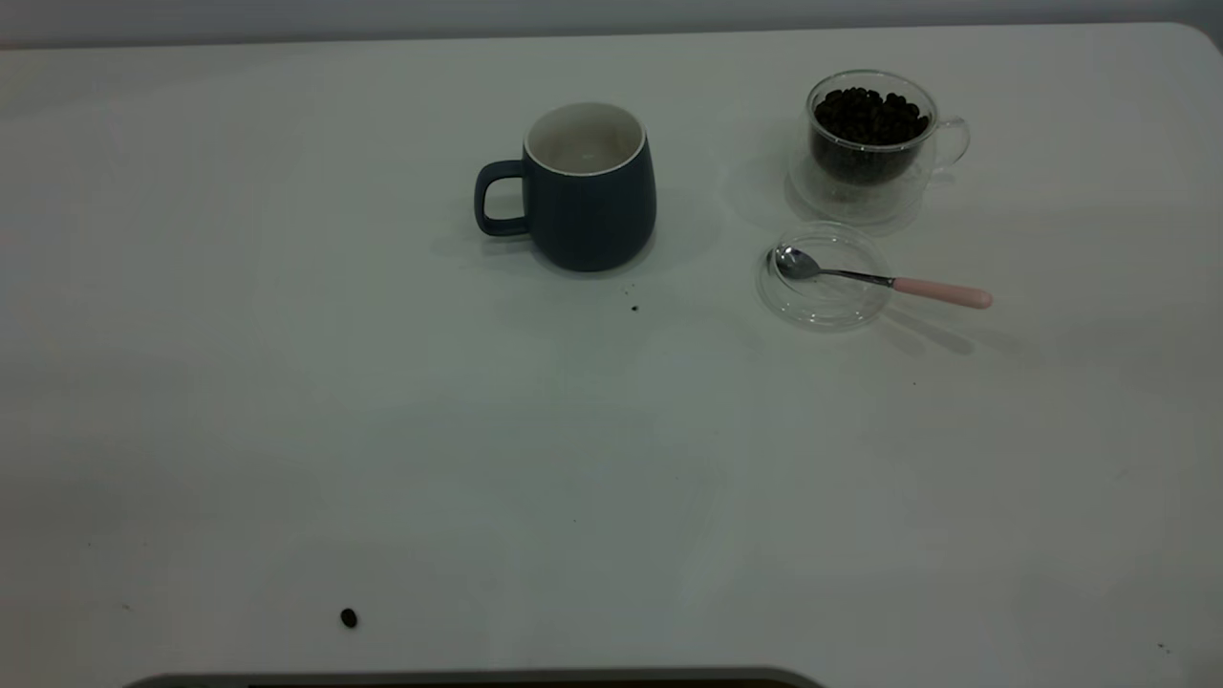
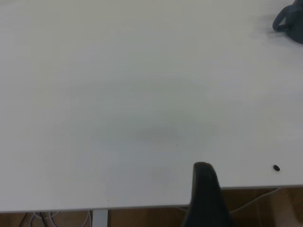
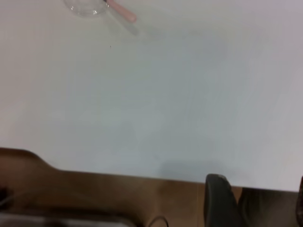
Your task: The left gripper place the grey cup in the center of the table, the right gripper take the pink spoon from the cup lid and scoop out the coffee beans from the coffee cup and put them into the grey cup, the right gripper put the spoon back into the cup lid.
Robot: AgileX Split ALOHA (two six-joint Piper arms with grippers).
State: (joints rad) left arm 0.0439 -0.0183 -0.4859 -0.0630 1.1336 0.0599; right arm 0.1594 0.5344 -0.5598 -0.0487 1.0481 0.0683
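Standing near the worktop's (image 1: 287, 382) middle, the grey cup (image 1: 583, 191) looks placed already but empty. Right of it, the pink spoon (image 1: 884, 282) lies in the cup lid (image 1: 824, 306) before the full coffee cup (image 1: 865, 143). Scooping remains. The left hand is open, the right partly open.

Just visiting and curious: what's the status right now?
Both grippers back at table edge. Grey cup centred, pink spoon on cup lid. Nothing blocking.
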